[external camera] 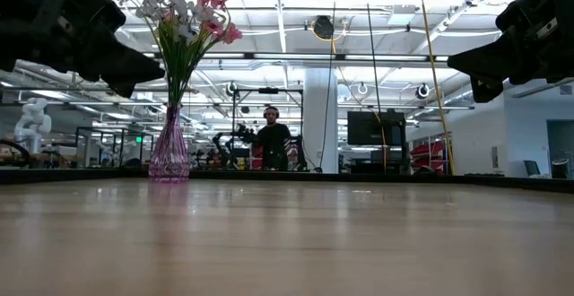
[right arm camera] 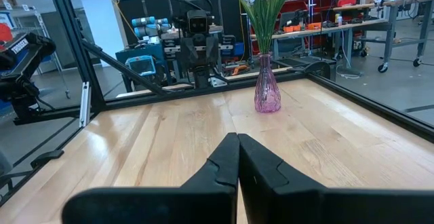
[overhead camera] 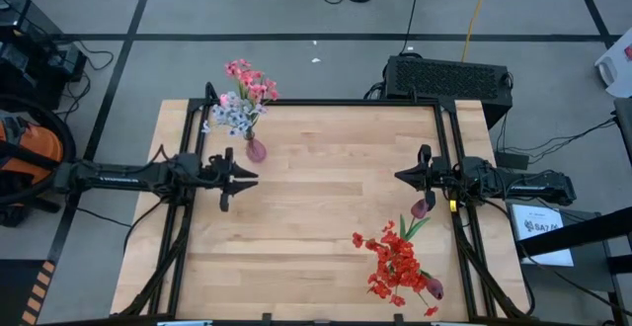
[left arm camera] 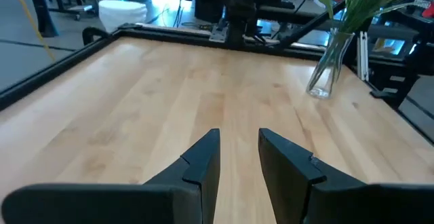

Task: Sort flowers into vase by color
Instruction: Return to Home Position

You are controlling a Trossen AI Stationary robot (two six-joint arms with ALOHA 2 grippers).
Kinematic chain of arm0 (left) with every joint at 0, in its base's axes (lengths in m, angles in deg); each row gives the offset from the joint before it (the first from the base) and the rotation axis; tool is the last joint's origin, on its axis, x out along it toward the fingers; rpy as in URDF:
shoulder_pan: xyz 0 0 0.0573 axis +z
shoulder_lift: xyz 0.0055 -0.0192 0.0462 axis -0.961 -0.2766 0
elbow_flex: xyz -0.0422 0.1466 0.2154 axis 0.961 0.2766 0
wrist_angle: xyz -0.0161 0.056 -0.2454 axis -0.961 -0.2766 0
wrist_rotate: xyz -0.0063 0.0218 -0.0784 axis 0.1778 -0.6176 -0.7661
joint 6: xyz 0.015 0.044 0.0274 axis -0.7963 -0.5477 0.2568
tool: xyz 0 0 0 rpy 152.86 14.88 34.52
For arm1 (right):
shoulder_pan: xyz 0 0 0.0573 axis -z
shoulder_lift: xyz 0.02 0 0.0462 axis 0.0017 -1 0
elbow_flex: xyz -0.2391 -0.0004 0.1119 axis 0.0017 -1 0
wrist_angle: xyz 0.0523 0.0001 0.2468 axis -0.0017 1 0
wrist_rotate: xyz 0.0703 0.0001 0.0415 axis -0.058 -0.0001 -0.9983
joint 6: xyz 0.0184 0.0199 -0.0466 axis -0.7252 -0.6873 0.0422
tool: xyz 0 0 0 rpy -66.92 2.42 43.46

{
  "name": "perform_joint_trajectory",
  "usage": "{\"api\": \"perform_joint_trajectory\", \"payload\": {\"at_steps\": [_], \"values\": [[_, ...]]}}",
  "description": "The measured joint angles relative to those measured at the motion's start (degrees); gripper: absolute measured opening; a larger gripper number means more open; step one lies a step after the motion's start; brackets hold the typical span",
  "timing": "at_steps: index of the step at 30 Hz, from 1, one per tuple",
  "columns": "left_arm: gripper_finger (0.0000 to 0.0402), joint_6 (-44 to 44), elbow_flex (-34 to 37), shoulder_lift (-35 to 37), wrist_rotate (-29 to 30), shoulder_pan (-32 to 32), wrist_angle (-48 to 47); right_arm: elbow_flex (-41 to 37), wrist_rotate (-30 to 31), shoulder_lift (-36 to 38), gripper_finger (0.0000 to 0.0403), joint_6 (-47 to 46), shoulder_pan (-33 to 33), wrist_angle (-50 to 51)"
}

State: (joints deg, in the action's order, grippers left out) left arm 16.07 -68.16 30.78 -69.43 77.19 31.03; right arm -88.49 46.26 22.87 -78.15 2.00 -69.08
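A small pink-purple vase (overhead camera: pixel 256 150) stands on its base near the table's far left and holds pink flowers (overhead camera: pixel 251 79) and a pale blue-white bunch (overhead camera: pixel 233 116). It also shows in the low view (external camera: pixel 169 157) and the right wrist view (right arm camera: pixel 267 91). Red sprays (overhead camera: pixel 395 262) with green stems stand in a clear glass vase (left arm camera: pixel 327 68) near the near right. Dark maroon tulip heads (overhead camera: pixel 422 207) show beside them. My left gripper (overhead camera: pixel 252 178) (left arm camera: pixel 239 134) hovers open just nearer than the pink vase. My right gripper (overhead camera: pixel 398 176) (right arm camera: pixel 238 137) hovers shut at the right side, above the table.
A black frame rail (overhead camera: pixel 336 103) runs round the wooden table top (overhead camera: pixel 326 217). Between the two grippers the wood lies bare. A person (external camera: pixel 272 139) stands far behind the table in the room.
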Motion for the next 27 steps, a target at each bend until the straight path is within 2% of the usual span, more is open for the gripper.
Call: {"api": "perform_joint_trajectory", "payload": {"at_steps": [6, 11, 14, 23, 27], "values": [[0.0109, 1.6, 3.9, 1.5, -0.1, 0.0, 0.7, 0.0, 0.0, 0.0, 0.0, 0.0, 0.0, 0.0], [0.0109, 1.6, 5.3, 5.7, -4.7, 0.0, 2.0, 0.0, 0.0, 0.0, 0.0, 0.0, 0.0, 0.0], [0.0109, 0.5, 5.3, 9.0, -5.2, 0.0, 1.2, 0.0, 0.0, 0.0, 0.0, 0.0, 0.0, 0.0], [0.0109, 0.0, 5.4, 23.8, -0.7, 0.0, -6.2, 0.0, 0.0, 0.0, 0.0, 0.0, 0.0, 0.0], [0.0109, -0.6, 5.4, 23.8, 0.9, 0.1, -6.9, 0.0, 0.0, 0.0, 0.0, 0.0, 0.0, 0.0]]}}
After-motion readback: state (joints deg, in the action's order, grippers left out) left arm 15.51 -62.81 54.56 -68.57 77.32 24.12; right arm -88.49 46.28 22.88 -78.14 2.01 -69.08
